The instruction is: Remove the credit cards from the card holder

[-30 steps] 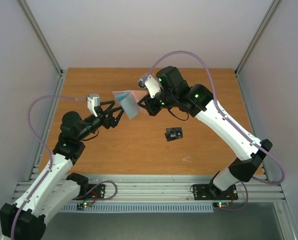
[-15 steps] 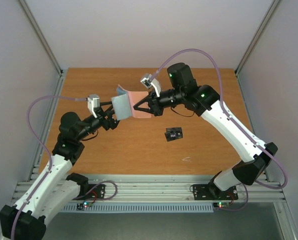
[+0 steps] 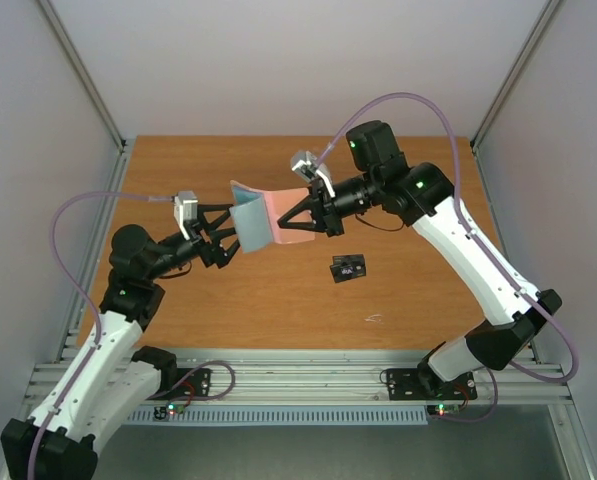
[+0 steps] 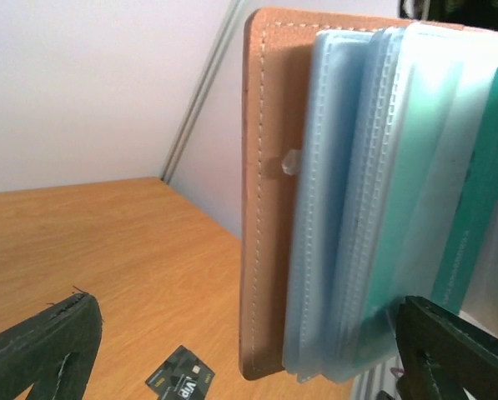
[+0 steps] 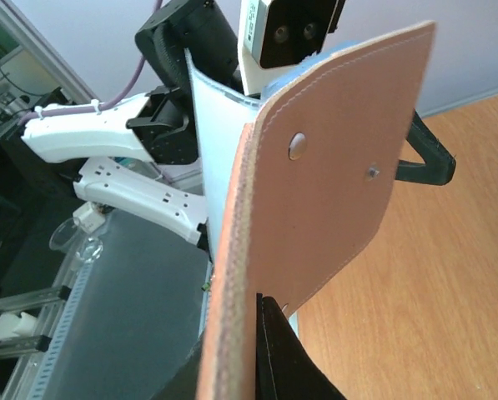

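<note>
The card holder [image 3: 268, 213] hangs open in the air over the middle of the table, tan-pink outside and light blue-grey inside. My right gripper [image 3: 300, 222] is shut on its tan cover [image 5: 332, 167], with one dark finger [image 5: 274, 354] pressed flat against it. My left gripper [image 3: 223, 238] stands wide open at the holder's blue-grey side. In the left wrist view the holder's clear pockets [image 4: 349, 208] hang between my open fingers [image 4: 48, 350]. A green card [image 4: 474, 217] shows inside one pocket. A black card with white marks [image 3: 348, 268] lies flat on the table, also in the left wrist view [image 4: 180, 383].
The wooden table [image 3: 228, 300] is walled by white panels with metal posts at the back corners. An aluminium rail [image 3: 298, 375] with both arm bases runs along the near edge. A small pale mark [image 3: 375, 319] lies near the front right.
The right gripper has carried and turned the holder slightly rightward, spreading it open. The left gripper's fingers have opened wider and the left arm has shifted a little.
</note>
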You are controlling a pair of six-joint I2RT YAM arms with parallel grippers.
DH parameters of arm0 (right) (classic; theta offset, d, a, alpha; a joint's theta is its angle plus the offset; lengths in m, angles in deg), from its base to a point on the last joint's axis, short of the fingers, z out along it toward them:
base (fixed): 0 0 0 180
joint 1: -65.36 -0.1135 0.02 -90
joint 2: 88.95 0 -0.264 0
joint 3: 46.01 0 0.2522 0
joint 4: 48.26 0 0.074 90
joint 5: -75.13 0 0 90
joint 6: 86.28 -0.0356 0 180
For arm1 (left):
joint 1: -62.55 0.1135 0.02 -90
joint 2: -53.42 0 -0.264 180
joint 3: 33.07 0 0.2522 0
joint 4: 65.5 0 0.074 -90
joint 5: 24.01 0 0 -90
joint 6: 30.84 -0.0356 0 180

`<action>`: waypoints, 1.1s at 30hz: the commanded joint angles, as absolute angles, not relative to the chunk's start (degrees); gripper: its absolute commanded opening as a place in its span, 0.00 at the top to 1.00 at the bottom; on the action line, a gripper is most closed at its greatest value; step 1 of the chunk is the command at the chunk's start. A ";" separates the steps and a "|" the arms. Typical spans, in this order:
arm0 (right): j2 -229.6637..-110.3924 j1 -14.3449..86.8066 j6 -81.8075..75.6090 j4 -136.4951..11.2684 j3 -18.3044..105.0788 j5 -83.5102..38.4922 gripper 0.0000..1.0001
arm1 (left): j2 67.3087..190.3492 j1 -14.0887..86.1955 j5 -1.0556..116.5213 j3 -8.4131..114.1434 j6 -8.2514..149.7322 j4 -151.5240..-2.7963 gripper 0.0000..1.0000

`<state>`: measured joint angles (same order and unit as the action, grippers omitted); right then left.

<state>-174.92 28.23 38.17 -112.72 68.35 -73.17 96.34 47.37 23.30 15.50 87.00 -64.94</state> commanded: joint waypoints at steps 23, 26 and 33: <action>-180.69 30.60 48.67 -116.07 78.79 -75.20 0.94 | 97.32 44.66 13.88 23.24 85.73 -62.03 0.78; -179.80 31.38 45.60 -111.63 75.70 -73.24 0.86 | 97.23 44.62 13.67 22.74 83.26 -63.19 0.98; -174.38 37.41 32.39 -101.43 63.69 -51.88 0.53 | 97.07 44.03 44.88 23.61 62.30 -84.24 1.00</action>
<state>-178.33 34.27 41.47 -107.84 67.74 -68.01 97.13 44.51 21.70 22.78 76.94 -71.93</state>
